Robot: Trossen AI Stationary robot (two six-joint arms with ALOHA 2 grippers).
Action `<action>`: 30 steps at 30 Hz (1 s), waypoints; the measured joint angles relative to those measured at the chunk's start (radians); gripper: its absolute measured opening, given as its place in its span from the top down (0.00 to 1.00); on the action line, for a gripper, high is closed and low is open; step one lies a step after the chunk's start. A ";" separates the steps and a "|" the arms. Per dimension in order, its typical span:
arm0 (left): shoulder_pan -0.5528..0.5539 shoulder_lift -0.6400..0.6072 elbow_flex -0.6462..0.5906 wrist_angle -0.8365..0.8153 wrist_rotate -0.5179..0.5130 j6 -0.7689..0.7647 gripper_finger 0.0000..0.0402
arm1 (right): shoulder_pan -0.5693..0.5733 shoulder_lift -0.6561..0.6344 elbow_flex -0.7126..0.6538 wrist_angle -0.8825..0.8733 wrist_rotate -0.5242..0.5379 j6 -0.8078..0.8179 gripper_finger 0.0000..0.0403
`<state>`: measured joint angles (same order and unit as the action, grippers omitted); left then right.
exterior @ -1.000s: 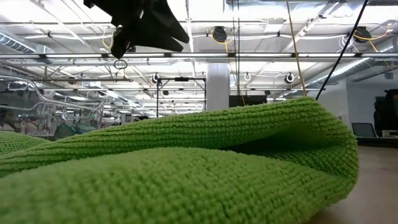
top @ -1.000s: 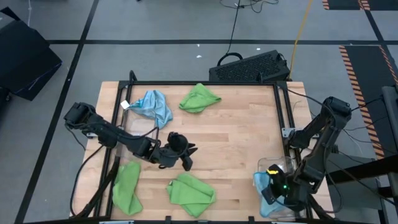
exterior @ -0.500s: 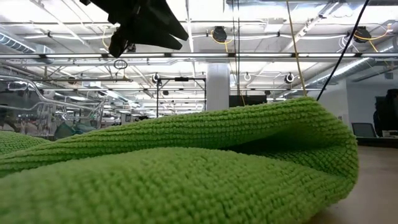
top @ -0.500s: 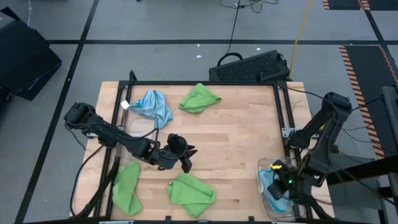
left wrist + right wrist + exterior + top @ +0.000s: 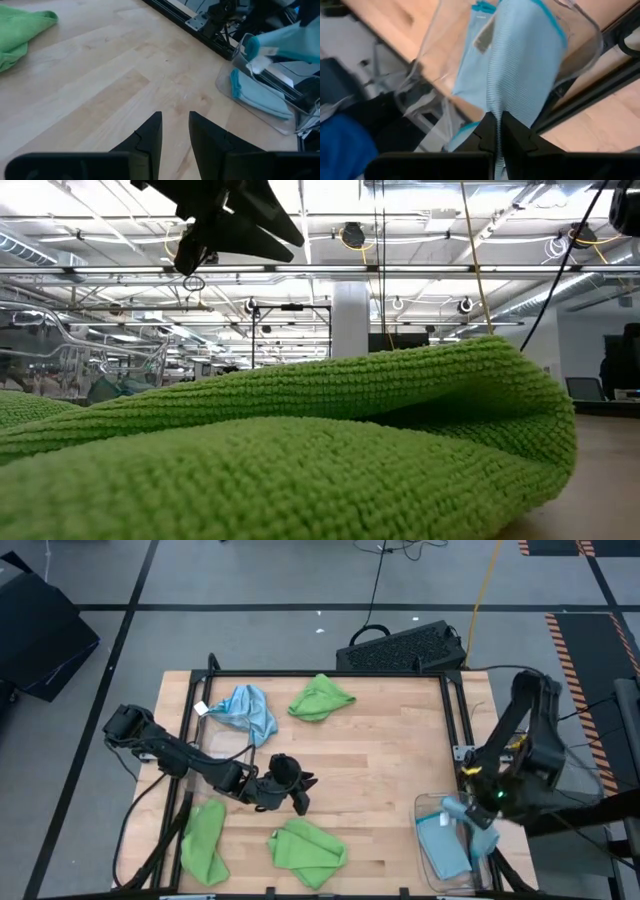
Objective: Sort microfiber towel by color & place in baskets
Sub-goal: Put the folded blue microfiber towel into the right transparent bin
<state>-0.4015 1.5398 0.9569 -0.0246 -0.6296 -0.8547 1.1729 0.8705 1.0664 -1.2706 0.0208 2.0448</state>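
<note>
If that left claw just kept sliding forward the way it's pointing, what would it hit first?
Probably nothing soon: bare wooden table lies ahead of the left claw. Farther on, it would likely meet the clear basket holding a blue towel, though depth is unclear.

The left arm reaches from the table's left edge toward its middle, elbow low, and the left gripper (image 5: 297, 795) hovers well above the wood with its jaws a narrow gap apart, nothing between them. The right arm stands folded at the right edge, its wrist raised, and the right gripper (image 5: 496, 131) points downward with its jaws pinched together on a light blue towel (image 5: 520, 60).
</note>
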 joint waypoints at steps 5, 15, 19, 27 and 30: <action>0.002 0.000 0.000 0.012 0.000 -0.023 0.76 | 0.007 -0.052 0.126 -0.117 -0.001 -0.062 0.99; 0.002 0.000 0.000 0.155 -0.007 -0.017 0.76 | 0.007 -0.100 0.313 -0.305 0.031 -0.187 0.99; 0.002 0.000 0.000 0.183 -0.039 -0.033 0.76 | 0.007 -0.107 0.313 -0.301 0.046 -0.229 0.99; 0.002 0.000 0.000 0.217 -0.086 -0.039 0.76 | 0.007 -0.034 0.256 -0.299 0.125 -0.274 0.99; 0.002 0.000 0.000 0.217 -0.105 -0.039 0.76 | 0.007 0.011 0.192 -0.300 0.069 -0.286 0.99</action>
<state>-0.3996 1.5398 0.9569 0.1928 -0.7345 -0.8940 1.1797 0.8817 1.2582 -1.5710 0.0896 1.7587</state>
